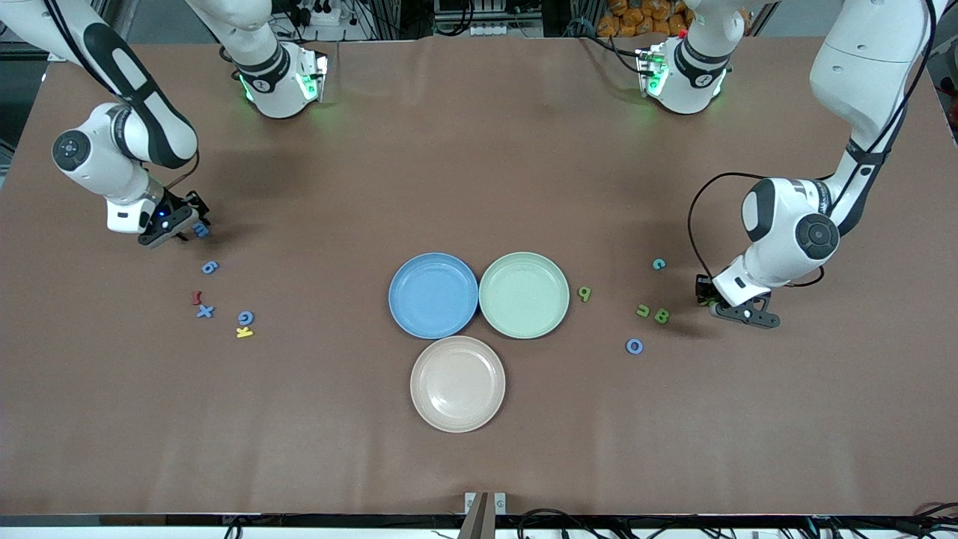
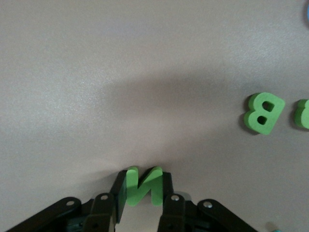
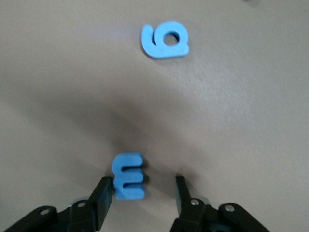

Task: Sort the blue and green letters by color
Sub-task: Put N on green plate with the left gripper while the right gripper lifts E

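Left gripper (image 2: 140, 193) down at the table, toward the left arm's end from the green plate (image 1: 524, 294), fingers clamped on green N (image 2: 143, 185) (green B (image 2: 263, 112) lies near). Right gripper (image 3: 140, 195) down toward the right arm's end from that plate, fingers apart around blue E (image 3: 128, 175), one finger touching it; blue 6 (image 3: 165, 40) lies near

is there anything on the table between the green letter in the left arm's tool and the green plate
Yes. The left tool is shut on the green N, low at the table at the left arm's end. Between it and the green plate lie the green B, a green U-shaped letter and a green letter beside the plate. Lifting the N would pass over them.
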You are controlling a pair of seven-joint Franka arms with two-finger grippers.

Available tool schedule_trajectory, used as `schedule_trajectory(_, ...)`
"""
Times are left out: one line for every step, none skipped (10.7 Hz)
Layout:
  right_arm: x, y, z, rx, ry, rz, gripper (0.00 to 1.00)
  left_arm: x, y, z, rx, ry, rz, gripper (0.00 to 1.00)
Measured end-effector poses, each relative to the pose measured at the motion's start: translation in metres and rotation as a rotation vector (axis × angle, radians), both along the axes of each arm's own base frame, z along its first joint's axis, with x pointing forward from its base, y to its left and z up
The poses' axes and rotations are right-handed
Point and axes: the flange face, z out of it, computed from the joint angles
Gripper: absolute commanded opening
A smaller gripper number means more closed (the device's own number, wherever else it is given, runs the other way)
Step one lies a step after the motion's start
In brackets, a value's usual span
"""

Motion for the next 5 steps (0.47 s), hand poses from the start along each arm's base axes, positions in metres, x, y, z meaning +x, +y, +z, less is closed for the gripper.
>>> schedule_trajectory(-0.002, -0.005, -0.001, -0.005, -0.006, 0.000, 0.57, 0.003, -0.001, 0.005, 0.001, -0.007, -0.001, 0.00)
schedule_trajectory(-0.002, -0.006, -0.001, -0.008, -0.016, -0.002, 0.60, 0.007, -0.005, 0.015, 0.002, -0.007, -0.002, 0.00)
schedule_trajectory(-0.002, -0.006, -0.001, -0.008, -0.017, -0.002, 0.60, 0.012, -0.017, 0.030, 0.005, -0.006, 0.011, 0.00)
schedule_trajectory(-0.002, -0.007, -0.001, -0.008, -0.020, -0.003, 0.60, 0.016, -0.042, 0.047, 0.006, -0.008, 0.034, 0.00)
schedule_trajectory(-0.002, -0.007, -0.001, -0.009, -0.021, -0.004, 0.60, 0.019, -0.074, 0.062, 0.006, -0.007, 0.063, 0.00)
